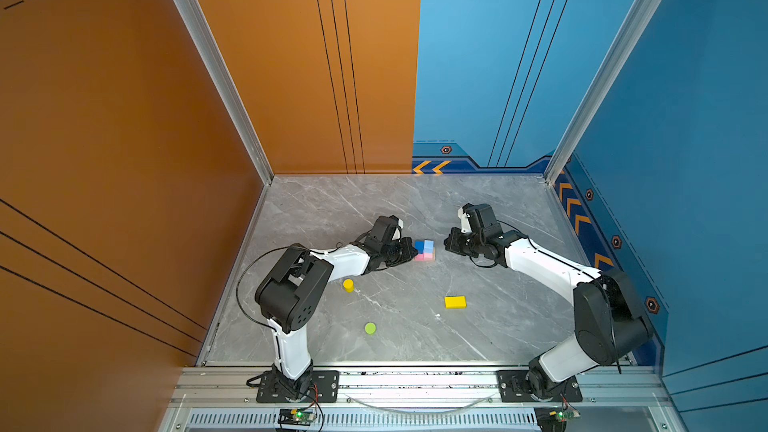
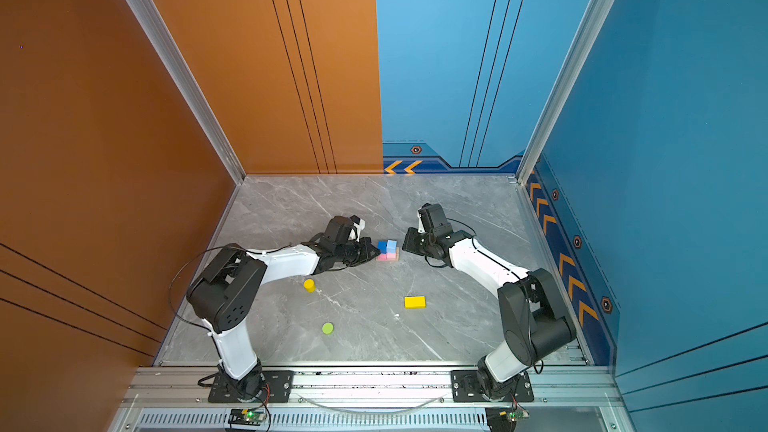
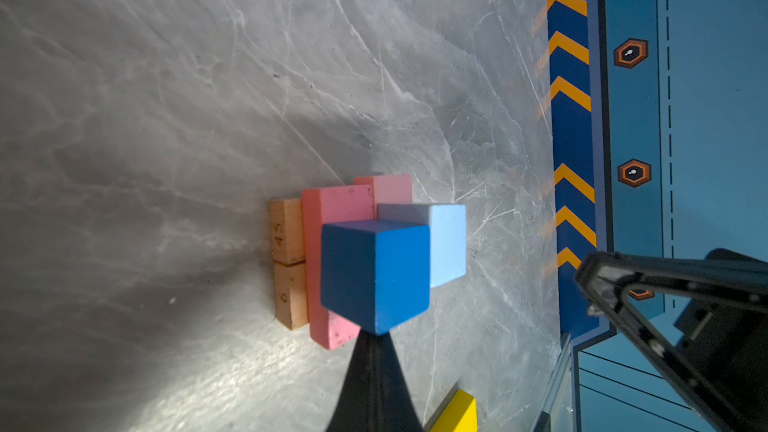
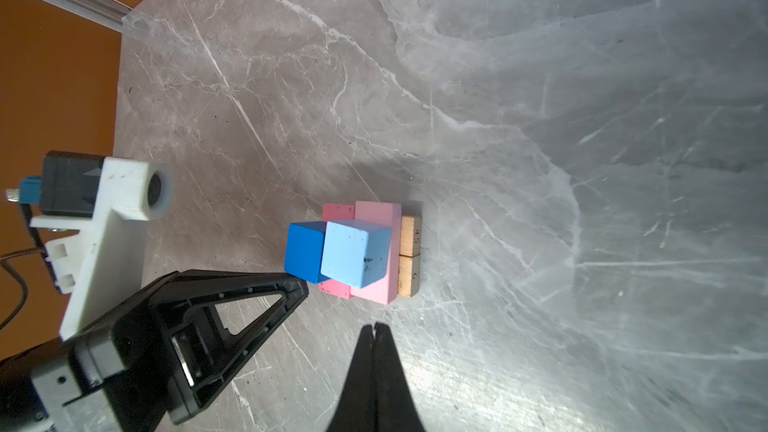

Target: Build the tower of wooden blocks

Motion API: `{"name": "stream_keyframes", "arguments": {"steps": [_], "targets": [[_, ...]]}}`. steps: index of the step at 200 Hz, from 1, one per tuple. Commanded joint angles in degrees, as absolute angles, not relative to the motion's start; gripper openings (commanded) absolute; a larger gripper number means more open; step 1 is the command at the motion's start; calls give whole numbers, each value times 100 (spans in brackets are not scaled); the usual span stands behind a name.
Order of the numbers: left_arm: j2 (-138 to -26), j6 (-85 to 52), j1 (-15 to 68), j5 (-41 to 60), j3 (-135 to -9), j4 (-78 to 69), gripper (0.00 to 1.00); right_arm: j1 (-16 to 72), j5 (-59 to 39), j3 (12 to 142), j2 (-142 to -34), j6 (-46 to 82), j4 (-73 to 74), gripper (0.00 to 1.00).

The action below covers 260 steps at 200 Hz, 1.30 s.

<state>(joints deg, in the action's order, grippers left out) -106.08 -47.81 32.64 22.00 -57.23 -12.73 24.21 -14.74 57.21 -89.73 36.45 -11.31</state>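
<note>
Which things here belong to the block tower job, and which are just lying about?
Job: started tower of tan planks, pink bars, dark-blue cube, light-blue cube; loose yellow brick, yellow cylinder, lime-green cylinder.
Lying about: white speck, clear curved strip.

— What is standing near the middle of the tabletop (image 1: pixel 395 209)?
— The tower (image 1: pixel 424 249): two tan planks (image 3: pixel 286 263) are lying lowest, two pink bars (image 3: pixel 336 209) resting on them, and the dark-blue cube (image 3: pixel 374 276) and light-blue cube (image 4: pixel 355 253) are sitting together on top.
— And the loose ones?
— The yellow brick (image 1: pixel 455 302) is lying flat toward the front edge, right of the tower. The yellow cylinder (image 1: pixel 348 285) and lime-green cylinder (image 1: pixel 370 328) are standing upright front-left of it.
</note>
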Motion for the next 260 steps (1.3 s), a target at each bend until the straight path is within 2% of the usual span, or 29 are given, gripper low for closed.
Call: {"name": "stream_keyframes", "arguments": {"steps": [1, 195, 260], "targets": [[-10741, -4834, 3293, 2401, -5809, -1360, 0, 2408, -1345, 5650, -8862, 3735, -1002, 0], [-10898, -4919, 3347, 2448, -6143, -1370, 0, 2409, -1424, 5538, -8921, 3812, -853, 0], [-10636, -4869, 3429, 2539, -6007, -1371, 0, 2399, -1450, 5518, -8921, 3812, -844, 0]]}}
